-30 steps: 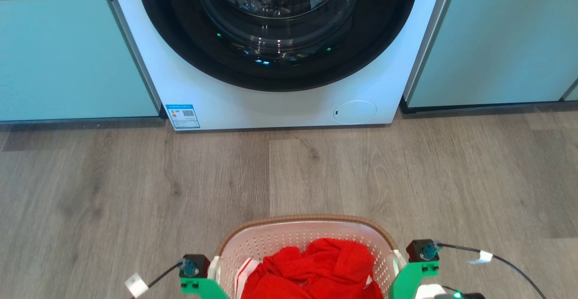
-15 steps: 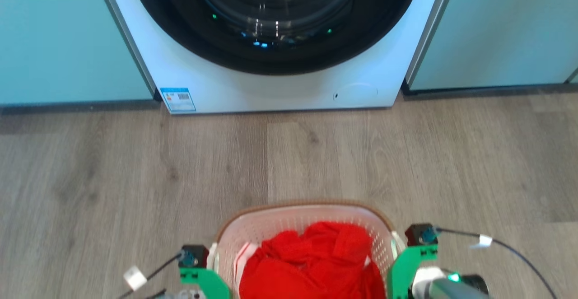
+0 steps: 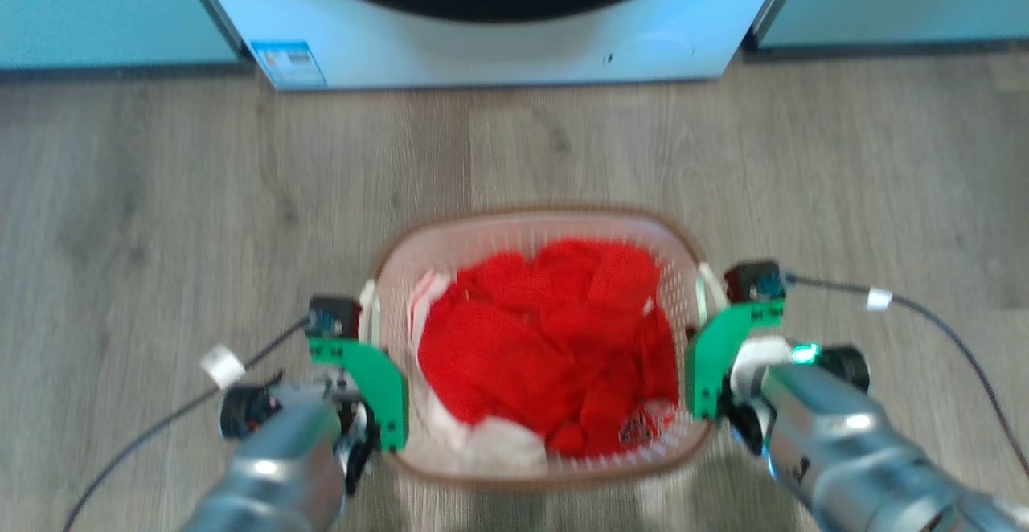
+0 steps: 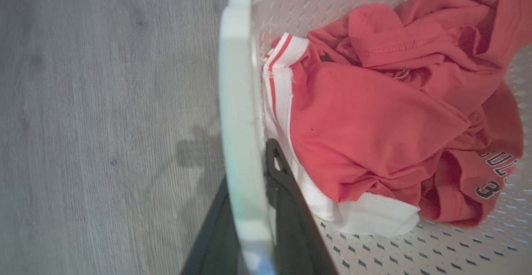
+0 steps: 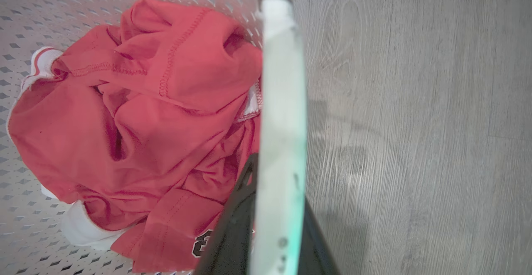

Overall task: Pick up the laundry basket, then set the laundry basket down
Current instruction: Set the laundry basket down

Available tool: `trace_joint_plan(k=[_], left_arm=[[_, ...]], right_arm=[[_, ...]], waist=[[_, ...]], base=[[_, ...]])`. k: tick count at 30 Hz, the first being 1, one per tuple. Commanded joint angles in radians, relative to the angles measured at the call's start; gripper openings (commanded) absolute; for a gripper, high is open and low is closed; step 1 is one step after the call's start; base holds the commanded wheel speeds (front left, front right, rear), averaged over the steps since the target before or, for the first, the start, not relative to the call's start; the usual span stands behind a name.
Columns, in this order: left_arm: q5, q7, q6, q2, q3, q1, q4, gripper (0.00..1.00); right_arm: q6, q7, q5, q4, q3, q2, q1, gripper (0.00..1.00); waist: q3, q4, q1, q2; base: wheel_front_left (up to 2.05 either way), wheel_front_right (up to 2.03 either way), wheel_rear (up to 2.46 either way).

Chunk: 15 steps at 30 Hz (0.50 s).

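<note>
The laundry basket (image 3: 530, 217), white and perforated with a brown rim, sits low in the middle of the head view, over the wood floor and between my two arms. Red and white clothes (image 3: 555, 339) fill it. My left gripper (image 3: 366, 327) is shut on the basket's left white handle (image 4: 241, 100), with a dark finger (image 4: 277, 167) on the inner side. My right gripper (image 3: 709, 315) is shut on the right handle (image 5: 280, 100), one finger (image 5: 245, 183) lying against the clothes. I cannot tell whether the basket's bottom touches the floor.
A white washing machine (image 3: 482, 42) with a dark round door stands ahead at the top. Pale teal cabinets (image 3: 96, 10) flank it on both sides. Grey wood floor (image 3: 161, 194) stretches between the machine and the basket. Black cables (image 3: 949, 331) trail from both wrists.
The head camera has tilted down, so the machine has slid up the picture and the whole basket and both forearms have come into view. Both grippers stay on the handles.
</note>
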Motion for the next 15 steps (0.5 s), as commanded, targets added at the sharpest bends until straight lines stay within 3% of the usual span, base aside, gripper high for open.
trace_joint_plan(k=[1, 15], left_arm=[[0.016, -0.014, 0.003, 0.027, 0.015, -0.061, 0.004, 0.0], [0.034, -0.062, -0.004, 0.029, 0.024, -0.304, 0.017, 0.0]], right_arm=[[0.001, -0.029, -0.012, -0.009, 0.008, -0.006, -0.045, 0.0], [0.001, -0.086, -0.043, 0.008, -0.012, -0.006, -0.269, 0.0]], waist=[[0.077, 0.003, -0.0003, 0.0], [0.373, 0.02, -0.0003, 0.0]], base=[[0.0, 0.0, 0.0], [0.0, 0.0, 0.0]])
